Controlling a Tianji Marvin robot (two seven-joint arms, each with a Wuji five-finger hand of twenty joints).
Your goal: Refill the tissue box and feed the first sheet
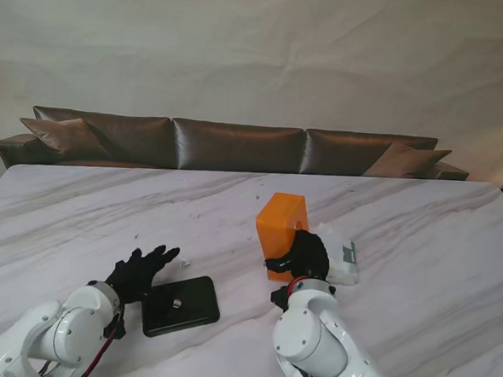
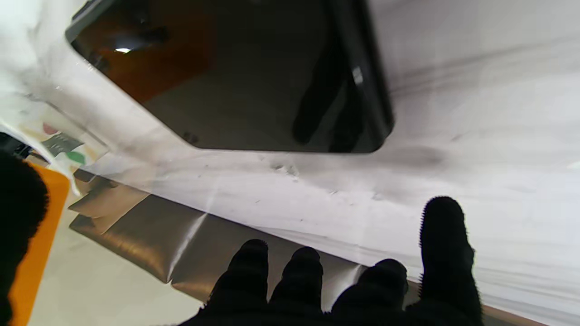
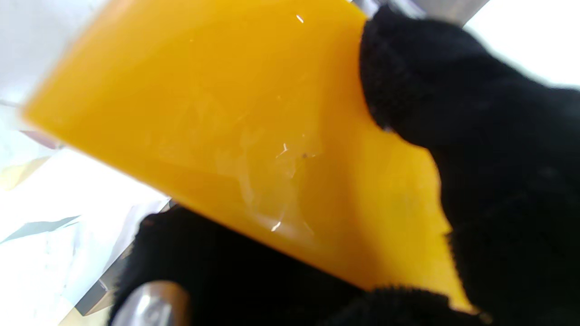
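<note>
An orange tissue box (image 1: 281,227) is held up in the air near the table's middle, and it fills the right wrist view as a glossy orange face (image 3: 235,136). My black-gloved right hand (image 1: 303,256) is shut on its near end, thumb and fingers (image 3: 498,149) wrapped round the box. A white tissue pack (image 1: 341,258) with green print lies just right of the box. A flat black lid (image 1: 180,305) with a small metal stud lies nearer to me on the left. My left hand (image 1: 140,271) hovers open beside the lid's left edge, fingers (image 2: 446,246) spread, holding nothing.
The marble table (image 1: 420,224) stretches wide on both sides. A brown leather sofa (image 1: 237,145) runs along its far edge. A small white scrap (image 1: 186,262) lies by the left fingertips.
</note>
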